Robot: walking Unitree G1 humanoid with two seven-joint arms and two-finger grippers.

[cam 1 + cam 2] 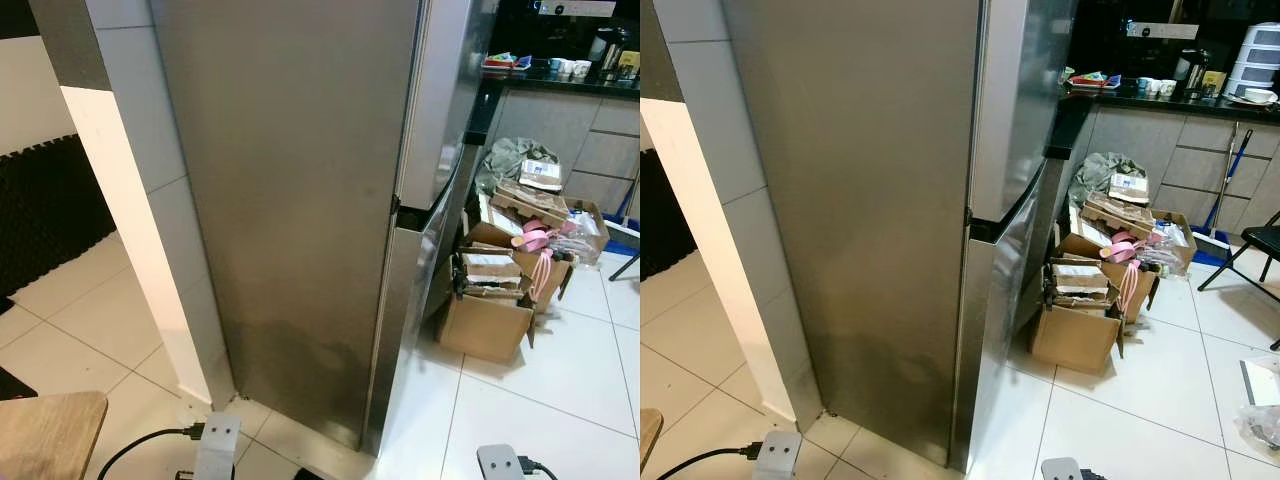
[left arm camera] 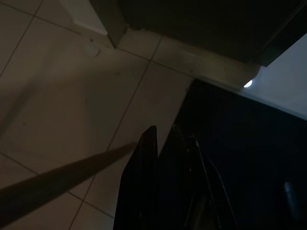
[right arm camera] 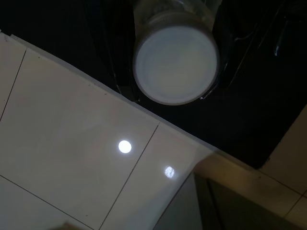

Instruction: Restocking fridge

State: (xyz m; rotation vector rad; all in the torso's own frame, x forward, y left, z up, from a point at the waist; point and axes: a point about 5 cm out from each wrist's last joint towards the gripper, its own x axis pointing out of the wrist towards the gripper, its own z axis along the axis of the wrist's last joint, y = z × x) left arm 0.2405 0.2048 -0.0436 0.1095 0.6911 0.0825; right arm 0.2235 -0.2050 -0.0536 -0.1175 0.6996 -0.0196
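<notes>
Fridge side-on ahead, doors shut; I carry a jar low on the right

The tall brushed-steel fridge [image 1: 300,200] stands upright ahead, its door face beyond the corner on my right gripper's side, so that arm is nearer. Right gripper [image 3: 175,72] is clamped on a round clear jar with a white base [image 3: 175,64], axis along the fingers, base toward the floor. Left gripper [image 2: 163,143] hangs idle, fingers together, over white floor tiles [image 2: 72,105]

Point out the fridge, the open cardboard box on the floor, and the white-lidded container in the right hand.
fridge [image 1: 300,220]: left eye view, on its steel side panel.
cardboard box [image 1: 482,328]: left eye view, on its front wall.
white-lidded container [image 3: 175,64]: right wrist view, on the round white end.
</notes>
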